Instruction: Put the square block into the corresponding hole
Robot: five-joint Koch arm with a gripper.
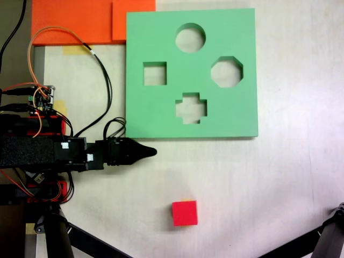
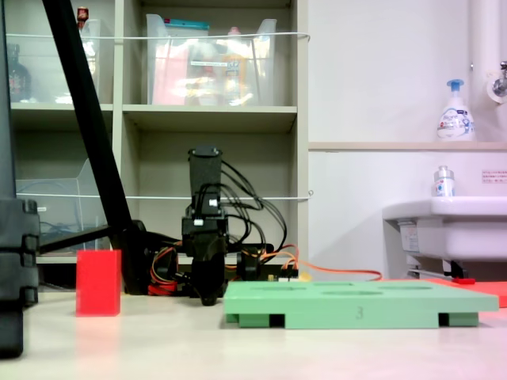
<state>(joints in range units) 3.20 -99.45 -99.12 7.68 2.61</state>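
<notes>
The square block is a small red cube lying alone on the pale table, low in the first exterior view; the second exterior view shows the block at its left. The green foam board lies flat beyond it, and its square hole sits on the board's left side in the first exterior view. My gripper is shut to a black point with nothing in it. It rests just below the board's lower left corner, up and to the left of the block. In the second exterior view the gripper points down at the table.
The board also has a round cutout, an octagonal cutout and a cross cutout. Orange sheets lie at the top left. Wires and a small circuit board sit beside the arm. Tripod legs cross the lower corners.
</notes>
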